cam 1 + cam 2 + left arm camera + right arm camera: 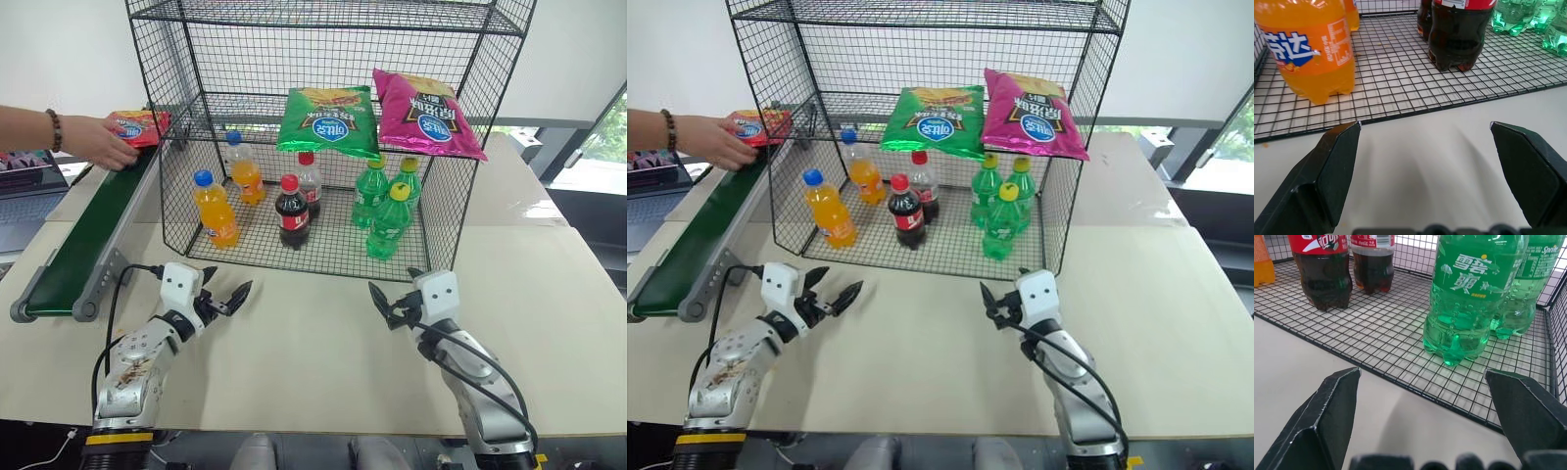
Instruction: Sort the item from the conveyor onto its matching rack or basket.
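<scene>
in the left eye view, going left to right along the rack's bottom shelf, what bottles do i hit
orange soda bottle → second orange soda bottle → cola bottle → second cola bottle → three green soda bottles, clustered too closely to order.

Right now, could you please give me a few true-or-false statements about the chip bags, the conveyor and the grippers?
1. A person's hand rests on the red chip bag at the conveyor's far end. True.
2. The green chip bag lies on the table. False: it lies on the wire rack's middle shelf, beside the pink chip bag.
3. The left gripper holds a bottle. False: its jaws are open and empty.
4. The right gripper is open above the table. True.
</scene>
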Available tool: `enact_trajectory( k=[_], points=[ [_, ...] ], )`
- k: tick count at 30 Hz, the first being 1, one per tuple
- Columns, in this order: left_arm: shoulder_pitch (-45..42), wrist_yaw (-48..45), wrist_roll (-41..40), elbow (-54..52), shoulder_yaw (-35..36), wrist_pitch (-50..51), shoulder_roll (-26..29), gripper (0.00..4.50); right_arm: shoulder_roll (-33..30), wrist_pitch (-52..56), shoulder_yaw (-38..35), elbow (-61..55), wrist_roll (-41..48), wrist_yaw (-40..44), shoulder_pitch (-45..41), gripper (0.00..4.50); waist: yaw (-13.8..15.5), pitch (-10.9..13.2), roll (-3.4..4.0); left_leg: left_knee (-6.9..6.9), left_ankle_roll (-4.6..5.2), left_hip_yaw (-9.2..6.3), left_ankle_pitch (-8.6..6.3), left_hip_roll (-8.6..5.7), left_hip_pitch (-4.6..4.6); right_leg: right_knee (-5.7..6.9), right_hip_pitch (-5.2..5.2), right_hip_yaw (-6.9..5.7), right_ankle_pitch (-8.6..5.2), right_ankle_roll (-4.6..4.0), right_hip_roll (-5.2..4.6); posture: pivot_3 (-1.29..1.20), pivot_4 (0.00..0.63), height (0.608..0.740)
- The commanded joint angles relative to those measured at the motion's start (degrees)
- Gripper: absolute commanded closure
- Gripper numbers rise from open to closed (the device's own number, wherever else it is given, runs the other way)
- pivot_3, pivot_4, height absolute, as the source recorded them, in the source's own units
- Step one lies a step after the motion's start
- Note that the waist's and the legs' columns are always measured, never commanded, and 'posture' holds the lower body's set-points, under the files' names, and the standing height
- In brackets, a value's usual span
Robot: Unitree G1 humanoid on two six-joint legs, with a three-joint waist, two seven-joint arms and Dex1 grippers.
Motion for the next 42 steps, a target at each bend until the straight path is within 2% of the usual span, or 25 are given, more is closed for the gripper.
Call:
enact_trajectory(
  k=[1,5,8,11,13,16,22,26,32,36,42],
  points=[
    [0.49,-0.99,-3.15,-3.65,3.14,0.81,1.57,0.00,-0.69,0.52,0.59,-1.77,2.35,2.70,-2.56,0.04,-0.03,0.00,0.00,0.00,0.00,0.00,0.00,0.00,0.00,0.00,0.00,0.00,0.00,0.00,0.00,0.00,0.150,0.740],
    [2.81,0.18,-11.33,-9.52,9.00,6.75,1.98,0.00,-2.58,3.11,0.67,-3.71,6.65,8.05,-6.07,0.04,-0.09,0.01,-0.01,0.00,0.00,0.00,0.00,0.00,-0.02,-0.01,0.00,0.00,0.00,0.00,0.00,0.00,0.150,0.740],
    [5.52,2.98,-20.60,-15.16,14.99,13.61,1.92,0.00,-4.63,5.65,0.45,-5.19,11.40,12.75,-9.12,0.04,-0.15,0.01,-0.02,0.00,0.01,-0.01,-0.01,0.01,-0.03,-0.02,0.00,0.00,0.00,0.00,0.00,0.00,0.150,0.740],
    [8.22,13.28,-40.00,-19.94,26.42,20.18,0.49,0.00,-6.20,9.92,0.53,-7.03,20.78,20.33,-16.09,0.04,-0.39,0.09,-0.08,0.04,0.03,-0.03,-0.02,0.02,-0.03,0.00,0.00,0.00,0.00,0.00,0.00,0.00,0.150,0.740],
    [8.73,21.51,-50.81,-20.55,32.66,20.12,-0.14,0.00,-6.58,12.10,0.98,-6.66,25.23,23.90,-20.73,0.04,-0.83,0.14,-0.18,0.05,0.04,-0.04,-0.02,0.05,0.00,0.09,0.00,-0.01,0.00,0.00,0.00,0.00,0.150,0.740],
    [9.41,31.77,-62.74,-20.30,39.10,18.12,-0.01,0.00,-6.65,13.25,2.96,-3.53,27.71,28.16,-27.24,0.04,-0.88,0.15,-0.22,0.06,0.05,-0.16,-0.03,0.05,0.06,0.10,0.10,-0.13,0.00,0.01,0.00,0.00,0.150,0.740],
    [15.74,45.34,-78.23,-19.71,45.50,15.17,1.28,0.00,-4.43,13.19,4.74,2.21,30.23,32.84,-35.84,0.04,-0.62,0.14,-0.33,0.06,0.04,-0.24,-0.03,0.04,0.03,-0.02,0.13,-0.21,0.01,-0.01,-0.01,0.00,0.150,0.740],
    [18.02,49.21,-83.64,-17.55,47.92,12.53,1.58,0.00,-3.91,13.01,5.51,3.71,30.92,34.72,-38.67,0.04,0.02,0.14,-0.33,0.04,0.04,-0.24,-0.03,0.04,0.07,0.00,0.10,-0.24,0.00,-0.05,-0.01,0.00,0.150,0.740],
    [17.80,49.21,-87.63,-13.49,45.96,11.53,1.21,0.00,-2.54,13.92,6.32,2.39,32.03,35.05,-40.01,0.04,0.35,0.14,-0.32,0.01,-0.03,-0.23,0.01,0.04,0.06,-0.01,0.08,-0.28,-0.02,-0.07,-0.01,0.00,0.150,0.740],
    [18.95,48.99,-88.81,-12.31,45.06,11.54,0.27,0.00,-2.86,13.81,6.25,2.18,32.19,35.54,-40.26,0.04,0.14,0.13,-0.34,-0.02,-0.04,-0.22,0.01,0.04,0.04,-0.03,0.05,-0.29,-0.02,-0.07,-0.01,0.00,0.150,0.740],
    [18.77,47.71,-87.97,-8.67,43.53,12.49,1.69,0.00,-2.94,13.15,5.31,1.95,33.76,36.88,-40.78,0.04,0.10,0.13,-0.34,-0.08,-0.05,-0.21,0.01,0.04,0.04,-0.02,-0.02,-0.29,-0.04,-0.11,-0.01,0.00,0.150,0.740]
  ],
)
